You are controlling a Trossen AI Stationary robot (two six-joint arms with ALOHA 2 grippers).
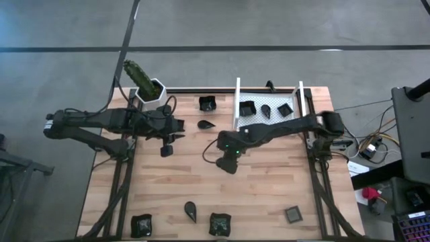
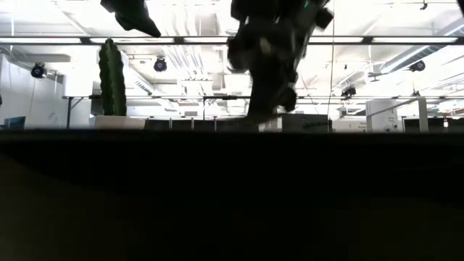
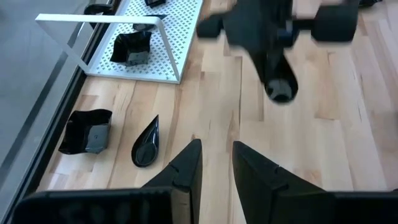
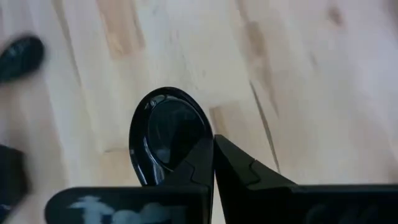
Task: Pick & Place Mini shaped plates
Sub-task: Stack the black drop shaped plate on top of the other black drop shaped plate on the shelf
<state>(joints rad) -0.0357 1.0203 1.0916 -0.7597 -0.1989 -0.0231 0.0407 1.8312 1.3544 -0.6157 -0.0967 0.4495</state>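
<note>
High view: right gripper (image 1: 230,163) low at frame centre over the table (image 1: 269,188), clamped on a small leaf-shaped dish; tray (image 1: 269,117) at upper right holding three dishes (image 1: 248,107); more dishes loose along the bottom edge (image 1: 220,223) and at upper centre (image 1: 207,103); left gripper (image 1: 168,149) waiting left of centre beside the cactus pot (image 1: 149,94)

Low view: mostly dark, both arms, the cactus and the tray handles visible in the bright upper half

Left wrist view: fingers (image 3: 186,171) apart, holding nothing; square dish (image 3: 87,132) and teardrop dish (image 3: 147,144) at lower left

Right wrist view: fingers (image 4: 245,171) pinched on the rim of the leaf-shaped dish (image 4: 168,140), dish tilted, grip near the edge. Best to lift slowly and straight, keep the pinch firm, then carry level toward the tray
</note>
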